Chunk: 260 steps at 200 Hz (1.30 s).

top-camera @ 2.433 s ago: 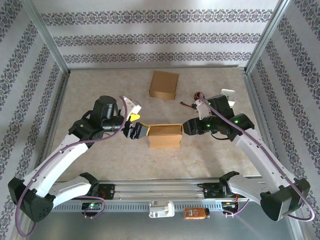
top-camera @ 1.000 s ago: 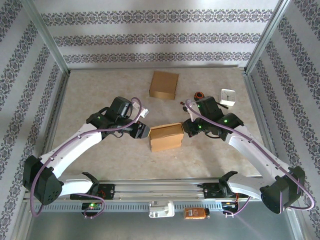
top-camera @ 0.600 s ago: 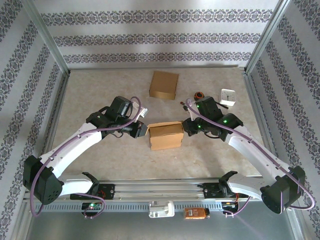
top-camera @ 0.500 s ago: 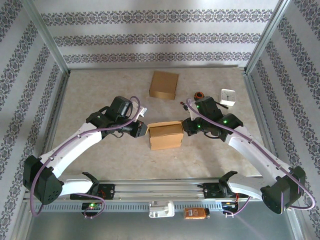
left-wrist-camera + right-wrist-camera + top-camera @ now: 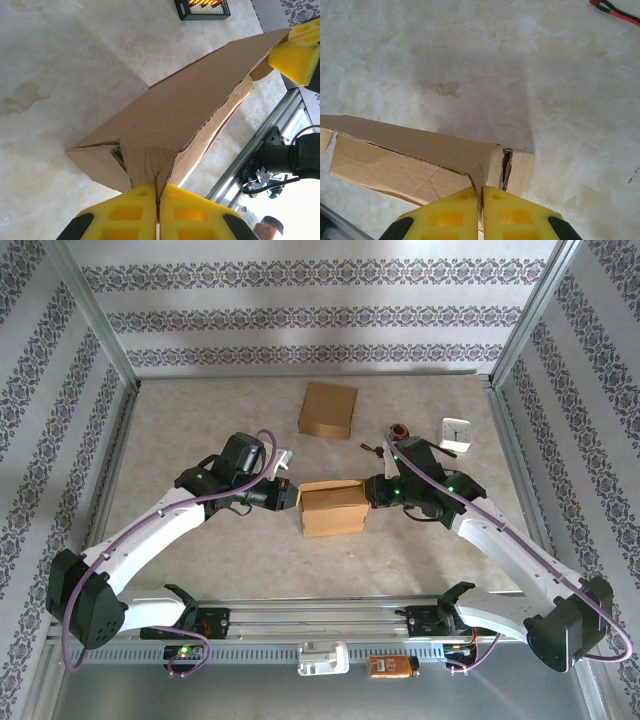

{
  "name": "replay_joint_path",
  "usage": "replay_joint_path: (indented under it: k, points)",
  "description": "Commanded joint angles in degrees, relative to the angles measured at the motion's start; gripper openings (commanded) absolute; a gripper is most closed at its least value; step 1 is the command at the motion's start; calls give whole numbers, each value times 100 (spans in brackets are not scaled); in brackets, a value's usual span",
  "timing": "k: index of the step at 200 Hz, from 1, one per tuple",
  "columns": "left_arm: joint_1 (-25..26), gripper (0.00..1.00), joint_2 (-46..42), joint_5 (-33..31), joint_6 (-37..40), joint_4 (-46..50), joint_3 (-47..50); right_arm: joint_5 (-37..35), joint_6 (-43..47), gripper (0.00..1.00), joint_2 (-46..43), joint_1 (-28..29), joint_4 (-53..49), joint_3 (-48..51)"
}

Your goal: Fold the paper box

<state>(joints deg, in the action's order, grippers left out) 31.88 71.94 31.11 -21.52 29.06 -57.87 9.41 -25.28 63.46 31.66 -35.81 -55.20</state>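
As the left pincer [image 5: 287, 496] at 9 o'clock and the right pincer [image 5: 371, 490] at 3 o'clock pinch shut on its end flaps, the paper box [image 5: 332, 510] sits mid-desk, body formed but seams gaping, apparently half done. A second box [image 5: 327, 409] lies at 12 o'clock on the marbled desk [image 5: 200, 430], within patterned wallpaper [image 5: 300, 318].

We see a plain brown paper box [image 5: 332, 508] and a second brown box [image 5: 328, 409]; the table [image 5: 200, 420] is beige and marbled. The walls [image 5: 300, 310] carry white and dark floral stripes. The left gripper [image 5: 158, 210] and right gripper [image 5: 481, 210] are yellow-padded; the arms [image 5: 150, 535] are white and black.
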Motion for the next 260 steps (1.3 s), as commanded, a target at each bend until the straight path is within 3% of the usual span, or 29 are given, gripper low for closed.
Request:
replay_joint_path:
  k: [1,114,171,218,260]
  points:
    - [47,8,39,123,-111,-251,65,-33,-327,10,-54,42,-26,141]
    - [47,7,20,75,-396,-316,181,-306,-350,9,-60,89,46,581]
    - [47,6,35,228,-1283,-1012,406,-297,-357,9,-17,199,91,510]
    - [3,4,44,124,-1535,-841,225,-308,-355,9,26,253,88,518]
    - [-39,4,-9,468,-1915,-1237,250,-335,-334,9,61,298,90,522]
